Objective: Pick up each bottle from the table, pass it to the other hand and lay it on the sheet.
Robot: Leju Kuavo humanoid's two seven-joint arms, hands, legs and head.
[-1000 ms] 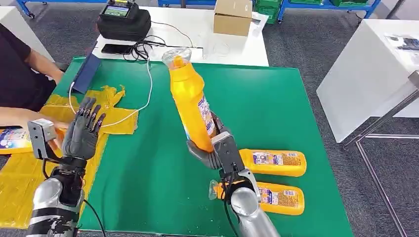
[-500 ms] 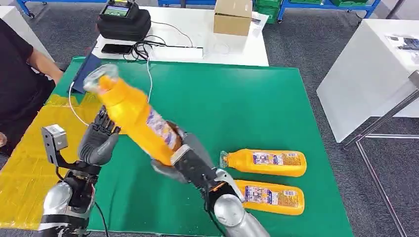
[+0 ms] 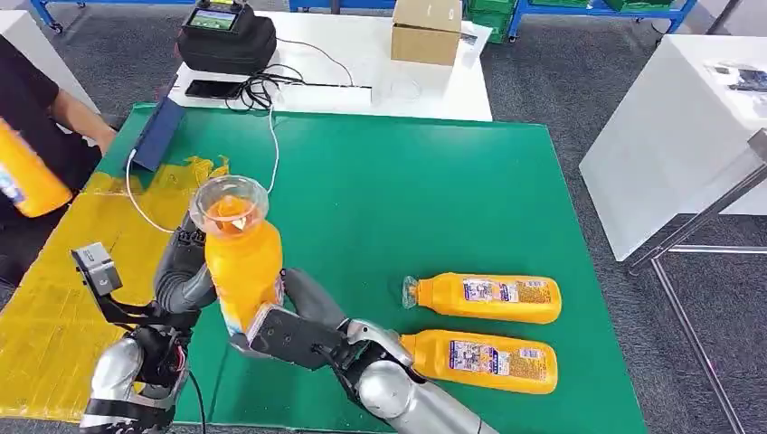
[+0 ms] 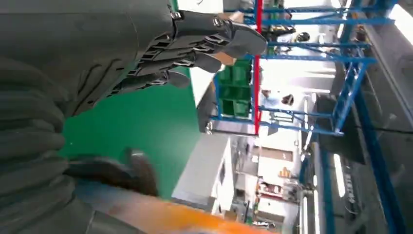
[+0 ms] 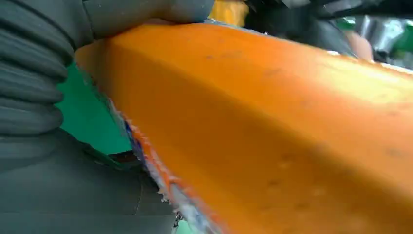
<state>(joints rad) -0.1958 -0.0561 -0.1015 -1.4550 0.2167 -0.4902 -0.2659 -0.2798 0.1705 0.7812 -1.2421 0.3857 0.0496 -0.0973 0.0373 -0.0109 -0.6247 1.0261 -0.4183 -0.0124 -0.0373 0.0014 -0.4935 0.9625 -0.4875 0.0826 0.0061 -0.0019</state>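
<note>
— Orange bottle (image 3: 242, 262), where is it?

— Upright near the front edge of the green tabletop (image 3: 398, 199), at about eight o'clock from the tabletop's middle. Its clear cap end faces up toward the camera.

— Who holds it?

— The right hand (image 3: 294, 336) grips its lower end; in the right wrist view the orange body (image 5: 272, 126) lies right against the grey thumb and ribbed cover.

— And the left hand (image 3: 185, 271)?

— Just at nine o'clock of the bottle, pressed close beside it. In the left wrist view its dark fingers (image 4: 195, 46) stand spread, with the blurred orange of the bottle next to the palm. Whether they have closed on the bottle, I cannot tell.

— Other bottles?

— Two lie flat, at about four and five o'clock from the tabletop's middle: one bottle (image 3: 484, 298) farther back, the near bottle (image 3: 479, 360) just in front of it, caps pointing to nine o'clock.

— The sheet?

— Yellow sheet (image 3: 54, 316) covers the tabletop's nine o'clock side. A person (image 3: 41, 117) stands beyond it, holding another orange bottle (image 3: 27, 176).

— Anything behind?

— A white table at twelve o'clock carries a black case (image 3: 226, 36), a cardboard box (image 3: 425, 29) and cables; a white cable (image 3: 271, 154) runs onto the green.
</note>
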